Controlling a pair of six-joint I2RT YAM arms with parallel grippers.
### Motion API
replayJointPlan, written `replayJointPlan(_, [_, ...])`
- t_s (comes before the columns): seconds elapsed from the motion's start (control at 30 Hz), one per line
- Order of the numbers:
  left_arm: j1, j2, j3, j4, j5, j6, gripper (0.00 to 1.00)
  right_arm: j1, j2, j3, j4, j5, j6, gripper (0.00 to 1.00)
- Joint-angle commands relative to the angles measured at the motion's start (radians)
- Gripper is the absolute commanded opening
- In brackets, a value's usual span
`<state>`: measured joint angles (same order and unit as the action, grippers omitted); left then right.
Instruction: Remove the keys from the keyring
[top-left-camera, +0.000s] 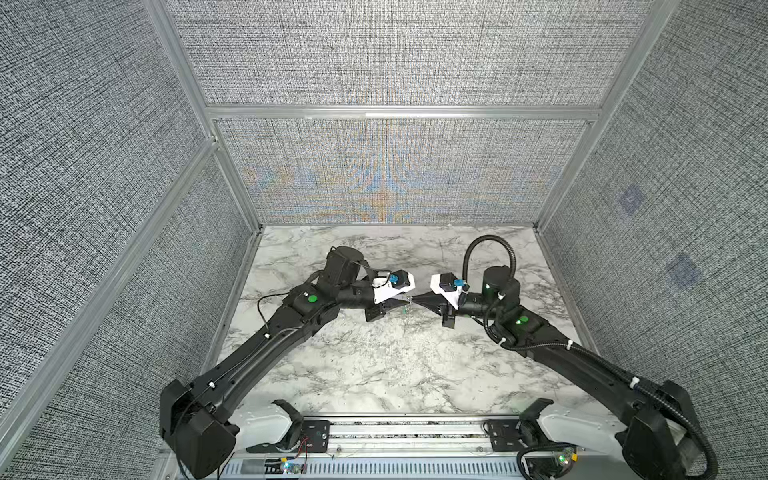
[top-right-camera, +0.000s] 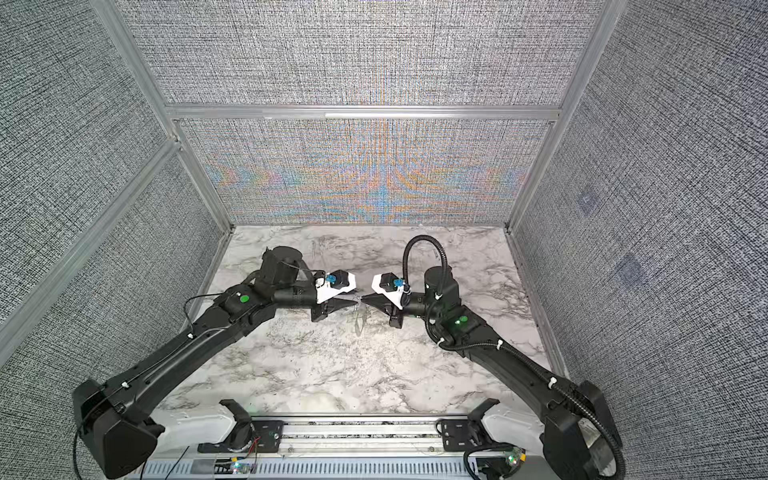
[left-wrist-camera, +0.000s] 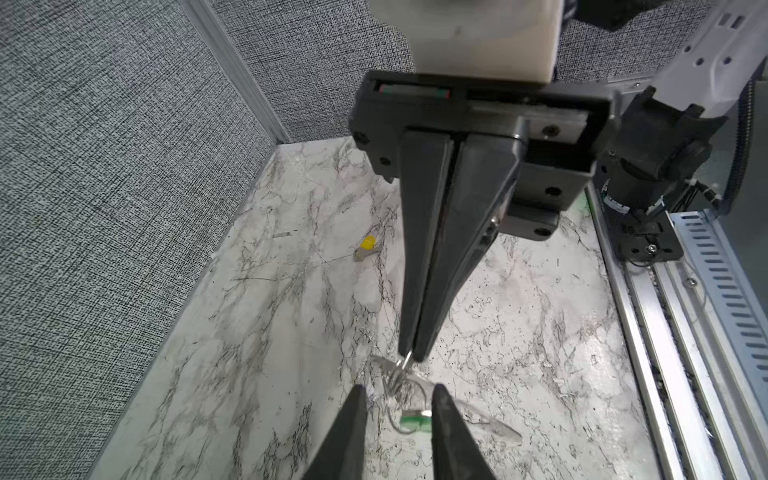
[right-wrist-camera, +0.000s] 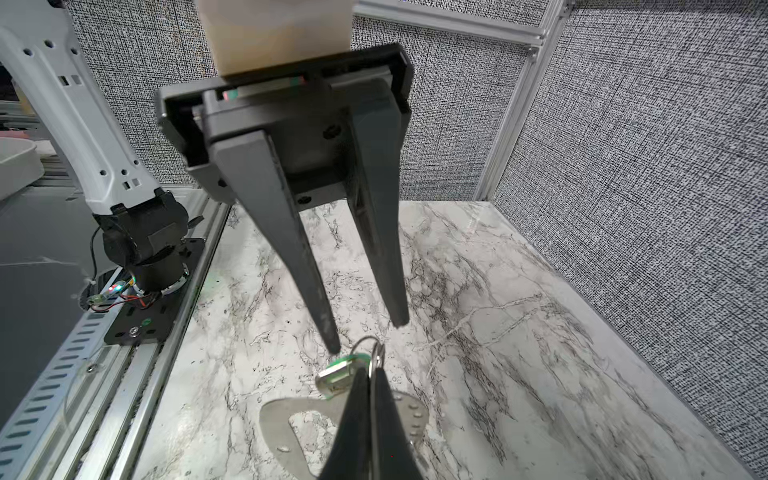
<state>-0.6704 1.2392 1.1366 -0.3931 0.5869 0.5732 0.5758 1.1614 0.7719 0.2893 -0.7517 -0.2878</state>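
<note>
The right gripper (left-wrist-camera: 411, 353) has its fingers pressed together, clamped on the keyring (right-wrist-camera: 278, 419) at its small wire loop (right-wrist-camera: 371, 347). The flat grey plate hangs below the fingertips, clear of the marble table (left-wrist-camera: 249, 353). Tip to tip with it, the left gripper (right-wrist-camera: 365, 332) has its fingers apart and grips nothing. The green key (right-wrist-camera: 338, 374) hangs from the loop just under the right gripper's tips and close beside one left fingertip (right-wrist-camera: 332, 343); whether they touch I cannot tell. The yellow key (left-wrist-camera: 365, 248) lies flat on the table, well apart from both grippers, off the keyring.
</note>
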Motion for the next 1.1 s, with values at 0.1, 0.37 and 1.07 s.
replayJointPlan(0.1, [0.035, -0.055, -0.081, 0.177, 0.088, -0.107, 0.3, -0.002, -0.013, -0.026, 0.115, -0.042, 0.033, 0.0])
replayJointPlan(0.37, [0.042, -0.058, -0.129, 0.253, 0.164, -0.164, 0.3, -0.002, -0.028, -0.037, 0.146, -0.05, 0.042, 0.0])
replayJointPlan(1.07, [0.042, -0.046, -0.158, 0.296, 0.204, -0.184, 0.2, -0.002, -0.031, -0.035, 0.162, -0.077, 0.063, 0.0])
